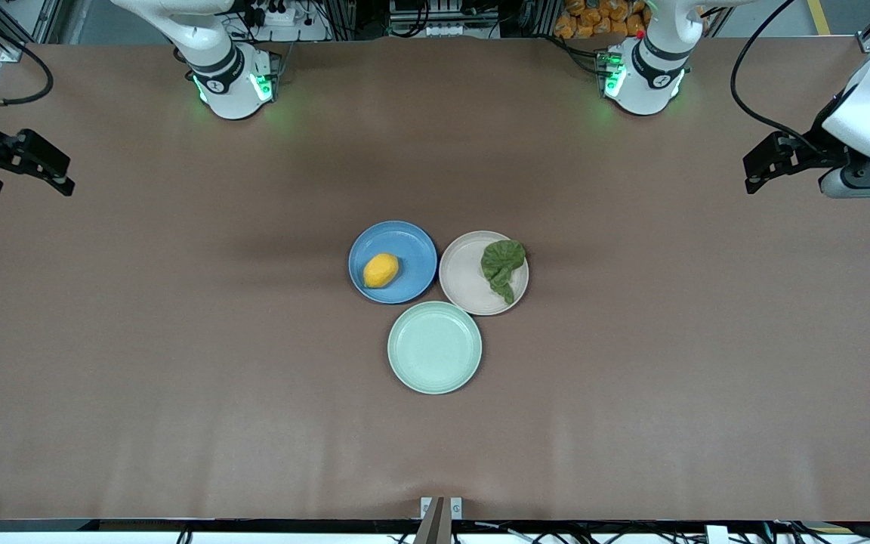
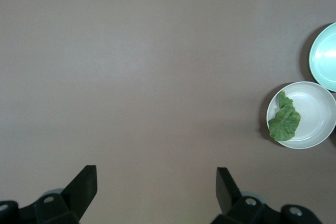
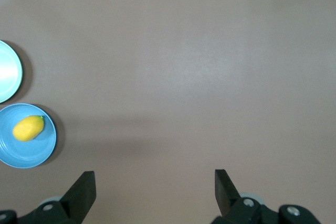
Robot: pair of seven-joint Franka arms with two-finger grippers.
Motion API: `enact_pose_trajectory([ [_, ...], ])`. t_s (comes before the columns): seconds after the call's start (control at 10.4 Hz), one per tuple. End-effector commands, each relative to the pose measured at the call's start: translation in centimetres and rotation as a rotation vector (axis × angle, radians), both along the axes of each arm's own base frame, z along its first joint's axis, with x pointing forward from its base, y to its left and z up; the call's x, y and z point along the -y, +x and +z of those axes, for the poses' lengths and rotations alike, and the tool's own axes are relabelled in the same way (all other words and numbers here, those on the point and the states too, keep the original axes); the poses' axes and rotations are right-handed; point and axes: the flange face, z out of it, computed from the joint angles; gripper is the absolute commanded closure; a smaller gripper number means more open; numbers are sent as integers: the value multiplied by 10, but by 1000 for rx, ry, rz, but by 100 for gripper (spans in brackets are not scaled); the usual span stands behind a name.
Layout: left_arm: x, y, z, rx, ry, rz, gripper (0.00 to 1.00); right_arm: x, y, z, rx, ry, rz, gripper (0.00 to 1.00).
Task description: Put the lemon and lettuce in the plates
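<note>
The yellow lemon (image 1: 381, 270) lies in the blue plate (image 1: 414, 249) at the table's middle; both show in the right wrist view, lemon (image 3: 28, 128) in plate (image 3: 31, 153). The dark green lettuce (image 1: 502, 266) lies in the beige-pink plate (image 1: 465, 281); the left wrist view shows the lettuce (image 2: 284, 121) in that plate (image 2: 315, 114). My left gripper (image 1: 752, 175) waits open and empty over the left arm's end of the table. My right gripper (image 1: 61, 177) waits open and empty over the right arm's end.
A pale mint-green plate (image 1: 434, 347) sits empty, nearer to the front camera than the other two plates and touching them. It also shows in the left wrist view (image 2: 326, 56) and the right wrist view (image 3: 7, 72). Brown table all round.
</note>
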Motion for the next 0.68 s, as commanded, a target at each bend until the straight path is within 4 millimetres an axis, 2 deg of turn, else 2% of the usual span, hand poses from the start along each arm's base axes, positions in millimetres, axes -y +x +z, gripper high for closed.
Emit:
enact_pose_trajectory([
  [0.0, -3, -5, 9, -5, -34, -29, 0, 9, -3, 8, -16, 14, 19, 0],
  [0.1, -2, -5, 10, -4, -35, -27, 0, 17, -4, 8, -18, 16, 4, 0],
  [0.29, -3, -6, 20, 17, -37, -26, 0, 16, -7, 7, -40, 22, 10, 0],
  [0.39, -1, -6, 21, 20, -28, -28, 0, 14, -14, 14, -35, 45, 17, 0],
  [0.58, -5, -6, 22, 21, -27, -21, 0, 18, -18, 16, -43, 50, 13, 0],
])
